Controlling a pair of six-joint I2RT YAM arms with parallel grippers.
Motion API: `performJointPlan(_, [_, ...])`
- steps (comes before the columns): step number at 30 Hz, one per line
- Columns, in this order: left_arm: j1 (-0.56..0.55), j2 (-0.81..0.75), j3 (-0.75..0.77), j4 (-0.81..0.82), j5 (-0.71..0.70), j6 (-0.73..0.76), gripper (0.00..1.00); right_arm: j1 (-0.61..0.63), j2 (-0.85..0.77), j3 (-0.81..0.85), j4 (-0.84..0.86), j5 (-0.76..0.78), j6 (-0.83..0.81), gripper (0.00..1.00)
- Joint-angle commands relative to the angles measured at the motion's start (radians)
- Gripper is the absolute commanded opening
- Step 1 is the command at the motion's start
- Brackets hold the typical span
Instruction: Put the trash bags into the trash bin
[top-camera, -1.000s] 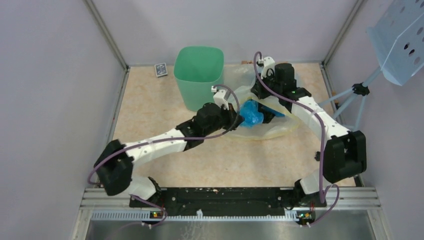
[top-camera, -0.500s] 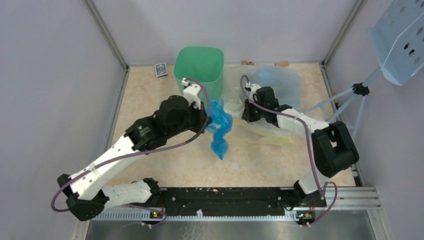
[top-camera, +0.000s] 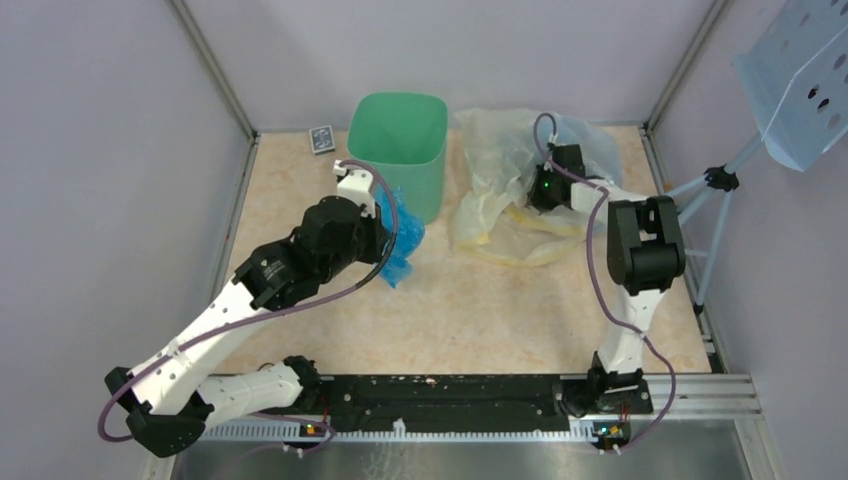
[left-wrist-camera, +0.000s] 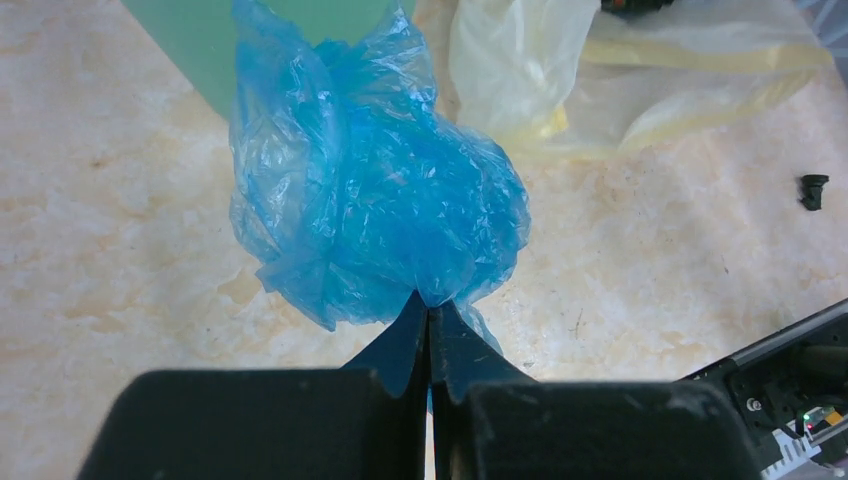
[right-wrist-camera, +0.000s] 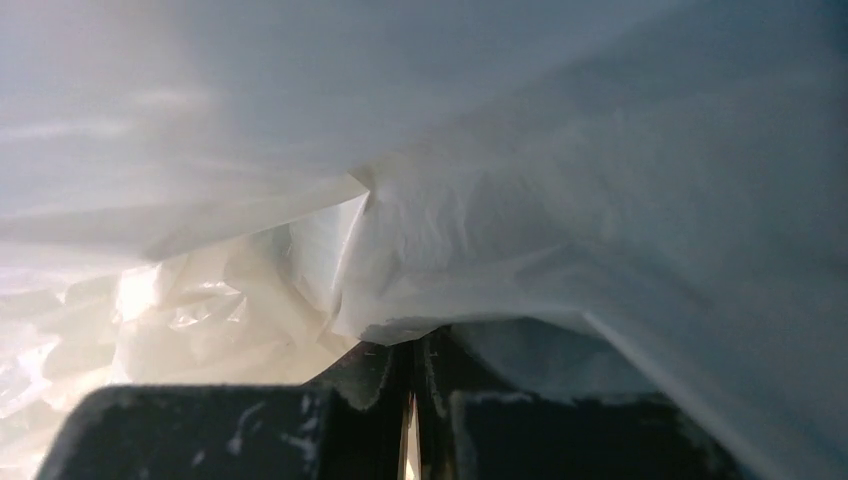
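Blue crinkled film was drawn to a narrow neck at the tips of the left gripper (left-wrist-camera: 428, 318), whose jaws were pressed fully together on the blue trash bag (left-wrist-camera: 370, 200). The bulk of that bag ballooned just ahead of the fingertips. Whether its lower end touched the table (top-camera: 480, 320) could not be told. Pinching one gathered point kept the loose plastic bunched, which suits a narrow opening.

The trash bin (top-camera: 398, 140) stood just beyond the bag, ahead of the fingertips. The bag hung outside the bin, against its near wall and below the rim. The probable next step was a lift over that rim.

The right gripper (right-wrist-camera: 412, 345) was also closed, with a fold of a pale yellowish bag (right-wrist-camera: 440, 260) caught at its tips and film draped above the fingers. This grip probably served to lower that bag to the table.
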Motion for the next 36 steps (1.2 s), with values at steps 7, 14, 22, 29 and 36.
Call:
performJointPlan(7, [0.155,-0.005,-0.111,0.124,0.207,0.045,0.0,-0.092,0.182,0.42,-0.106,0.144,0.001,0.07])
performJointPlan(14, [0.189,-0.003,-0.158,0.187,0.352,0.061,0.0,-0.059,-0.082,0.266,-0.086,0.172,-0.004,0.57])
performJointPlan(22, [0.19,0.015,-0.159,0.255,0.446,0.034,0.0,0.105,-0.437,0.019,-0.2,0.017,-0.146,0.77])
performJointPlan(29, [0.191,0.045,-0.102,0.3,0.461,-0.044,0.0,0.244,-0.803,-0.334,-0.014,-0.205,-0.209,0.83])
performJointPlan(36, [0.198,0.035,-0.084,0.377,0.526,-0.147,0.0,0.416,-1.041,-0.673,0.29,-0.355,-0.171,0.84])
